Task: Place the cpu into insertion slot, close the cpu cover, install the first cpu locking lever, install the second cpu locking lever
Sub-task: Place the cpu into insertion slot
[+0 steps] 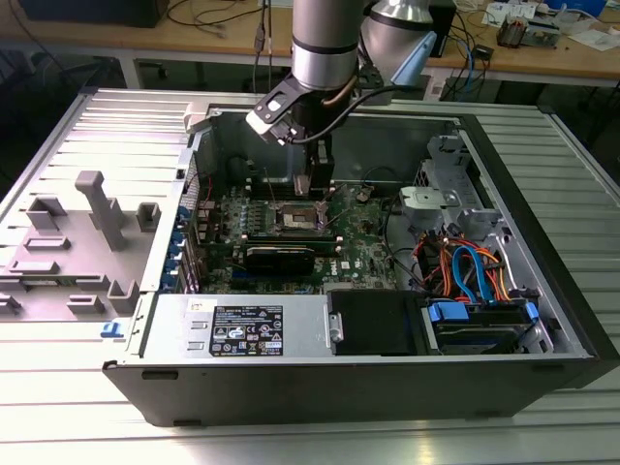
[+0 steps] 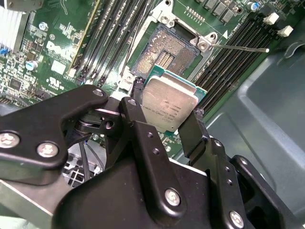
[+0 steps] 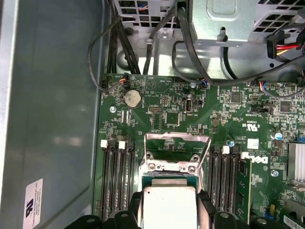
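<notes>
My gripper [image 2: 164, 112] is shut on the cpu [image 2: 169, 106], a square chip with a silvery top and a green edge, gripped on two opposite sides by the black fingers [image 2: 193, 131]. It hangs tilted just above the insertion slot [image 2: 164, 50], which lies open with its contact field bare. In the first wrist view the cpu [image 3: 169, 206] sits in front of the cpu cover [image 3: 177, 143], which is swung up and open. A thin locking lever [image 2: 240, 47] sticks out beside the socket. In the exterior view the gripper [image 1: 311, 192] hovers over the insertion slot [image 1: 294, 219] inside the computer case.
Black memory slots [image 2: 233, 45] flank the socket on both sides. A finned heatsink [image 3: 296, 162] lies near it. Cables [image 1: 465, 266] and a drive cage [image 1: 431, 203] fill the case on the exterior view's right, a power supply [image 1: 242, 329] lies at the front, and the case wall [image 3: 52, 119] stands close by.
</notes>
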Robot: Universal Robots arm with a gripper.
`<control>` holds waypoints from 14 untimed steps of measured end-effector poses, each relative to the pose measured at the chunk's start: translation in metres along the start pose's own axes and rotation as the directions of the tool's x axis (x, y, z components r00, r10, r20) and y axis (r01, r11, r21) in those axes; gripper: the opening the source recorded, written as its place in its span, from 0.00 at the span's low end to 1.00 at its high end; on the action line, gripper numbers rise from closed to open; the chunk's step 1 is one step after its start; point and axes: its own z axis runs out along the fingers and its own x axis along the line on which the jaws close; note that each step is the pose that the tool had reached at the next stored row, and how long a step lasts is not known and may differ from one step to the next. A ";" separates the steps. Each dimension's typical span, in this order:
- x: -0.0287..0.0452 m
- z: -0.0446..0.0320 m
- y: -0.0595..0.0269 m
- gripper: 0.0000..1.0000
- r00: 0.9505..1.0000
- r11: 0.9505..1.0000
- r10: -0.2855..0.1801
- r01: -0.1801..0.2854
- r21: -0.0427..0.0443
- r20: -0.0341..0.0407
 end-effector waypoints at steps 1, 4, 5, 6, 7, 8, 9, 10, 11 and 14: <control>0.0000 0.0002 -0.0003 0.55 1.000 1.000 0.001 -0.001 0.000 0.000; 0.0000 0.0005 -0.0004 0.55 1.000 1.000 0.001 -0.001 0.000 0.000; 0.0000 0.0005 -0.0004 0.55 1.000 1.000 0.001 -0.001 0.000 0.000; 0.0000 0.0005 -0.0004 0.55 1.000 1.000 0.001 -0.001 0.000 0.000; 0.0000 0.0005 -0.0004 0.55 1.000 1.000 0.001 -0.001 0.000 0.000; 0.0000 0.0005 -0.0004 0.55 1.000 1.000 0.002 -0.002 0.000 0.000; 0.0000 0.0005 -0.0004 0.55 1.000 1.000 0.002 -0.002 0.000 0.000; 0.0000 0.0005 -0.0004 0.55 1.000 1.000 0.001 -0.001 0.000 0.000; 0.0000 0.0005 -0.0004 0.55 1.000 1.000 0.002 -0.002 0.000 0.000; 0.0000 0.0005 -0.0004 0.55 1.000 1.000 0.002 -0.002 0.000 0.000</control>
